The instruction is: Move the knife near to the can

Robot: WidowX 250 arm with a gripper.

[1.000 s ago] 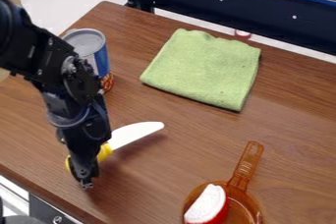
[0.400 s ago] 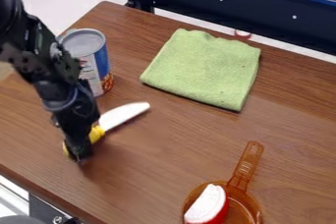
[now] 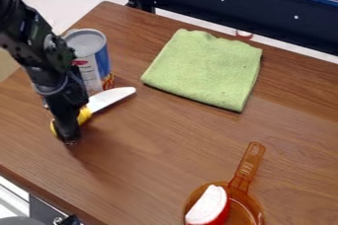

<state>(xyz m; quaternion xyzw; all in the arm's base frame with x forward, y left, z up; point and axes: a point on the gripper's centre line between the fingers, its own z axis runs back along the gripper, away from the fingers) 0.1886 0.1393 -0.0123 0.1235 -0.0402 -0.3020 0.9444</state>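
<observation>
One white-bladed, yellow-handled knife [image 3: 109, 98]

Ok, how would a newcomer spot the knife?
On the brown wooden table, find the upright can at the upper left. Just below it in view, at the gripper, is the knife. Its white blade and yellow handle set it apart.

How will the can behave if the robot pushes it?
The can stands upright and looks taller than wide, so a push near its top could tip it. A low push would more likely make it slide, as the table looks flat and smooth. Its round side may also let it turn a little when touched off-centre.
</observation>
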